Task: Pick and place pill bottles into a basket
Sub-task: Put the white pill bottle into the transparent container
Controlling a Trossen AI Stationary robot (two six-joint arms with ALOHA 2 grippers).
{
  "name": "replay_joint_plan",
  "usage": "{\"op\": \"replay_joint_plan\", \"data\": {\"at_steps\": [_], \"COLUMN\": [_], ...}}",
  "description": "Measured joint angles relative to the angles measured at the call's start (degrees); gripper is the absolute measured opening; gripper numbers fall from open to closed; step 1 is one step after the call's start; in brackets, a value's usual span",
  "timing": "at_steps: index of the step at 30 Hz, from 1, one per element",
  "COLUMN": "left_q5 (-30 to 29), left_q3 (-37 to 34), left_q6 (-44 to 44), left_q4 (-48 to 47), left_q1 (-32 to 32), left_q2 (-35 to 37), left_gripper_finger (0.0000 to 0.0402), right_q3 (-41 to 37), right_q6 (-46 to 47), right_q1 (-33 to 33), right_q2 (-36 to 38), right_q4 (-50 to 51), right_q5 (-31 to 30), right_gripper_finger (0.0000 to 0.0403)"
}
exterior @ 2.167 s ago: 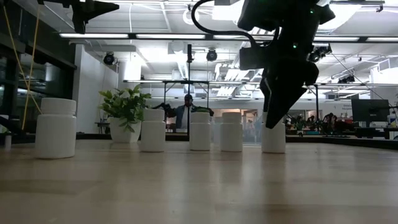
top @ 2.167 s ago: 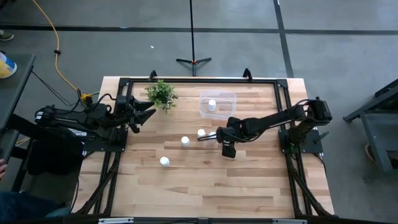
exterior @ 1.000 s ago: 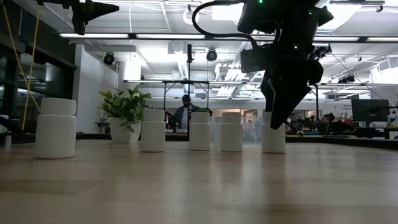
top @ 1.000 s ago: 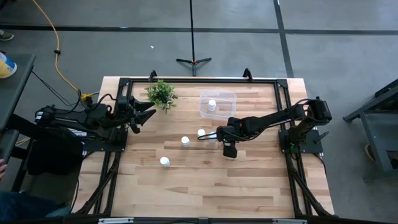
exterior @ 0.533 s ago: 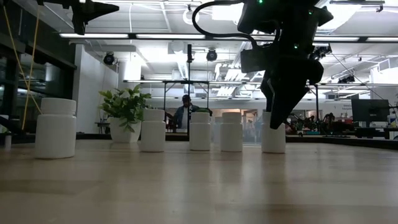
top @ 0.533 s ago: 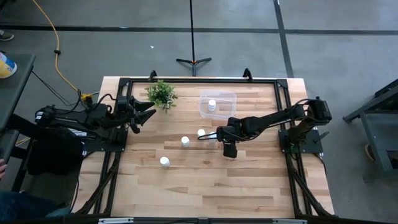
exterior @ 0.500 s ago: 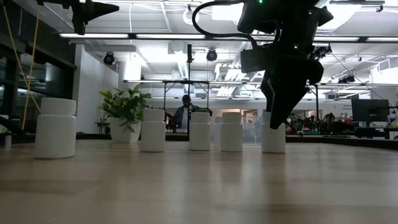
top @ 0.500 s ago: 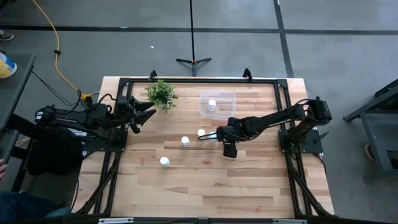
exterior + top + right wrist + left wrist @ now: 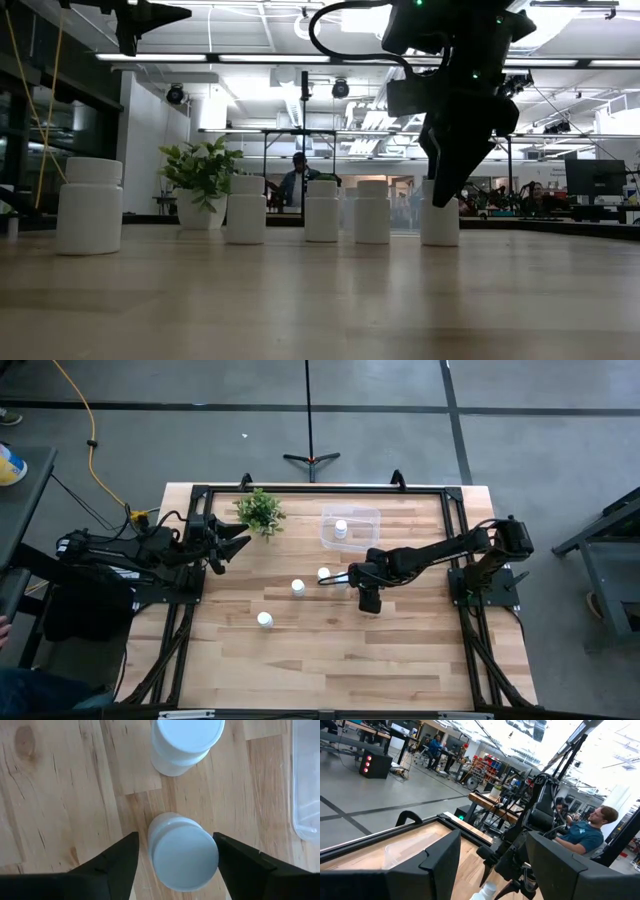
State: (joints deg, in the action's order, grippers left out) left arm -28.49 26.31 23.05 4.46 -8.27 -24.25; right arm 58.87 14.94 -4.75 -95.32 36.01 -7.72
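The right pincer is straddling a bottle mid-bench with fingers wide, needing to close, then lift toward the basket.

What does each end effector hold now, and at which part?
Nothing. The right end effector is open around a bottle, fingers apart from its sides. The left one is open.

Grey concrete floor surrounds the wooden table. A black tripod stand sits at upper centre. Ceiling strip lights glow.
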Motion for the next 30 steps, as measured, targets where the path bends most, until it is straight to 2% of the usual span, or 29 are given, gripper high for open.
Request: {"op": "replay_joint_plan", "data": {"at_steps": [12,30], "left_q5": [0.0,-0.02], "left_q3": [0.01,0.02], "left_q6": [0.0,0.0], "left_q4": [-0.04,-0.04], "left_q1": [0.02,0.0], "left_q2": [0.0,0.0], "left_gripper_finger": [0.026,0.026], "right_q3": [0.0,0.07], "right_q6": [0.0,0.0], "right_q1": [0.0,0.0], "right_q2": [0.1,0.17], "right_q4": [-0.22,0.1], "right_q5": [-0.33,-0.1], "right_gripper_finger": [0.017,0.0166]}}
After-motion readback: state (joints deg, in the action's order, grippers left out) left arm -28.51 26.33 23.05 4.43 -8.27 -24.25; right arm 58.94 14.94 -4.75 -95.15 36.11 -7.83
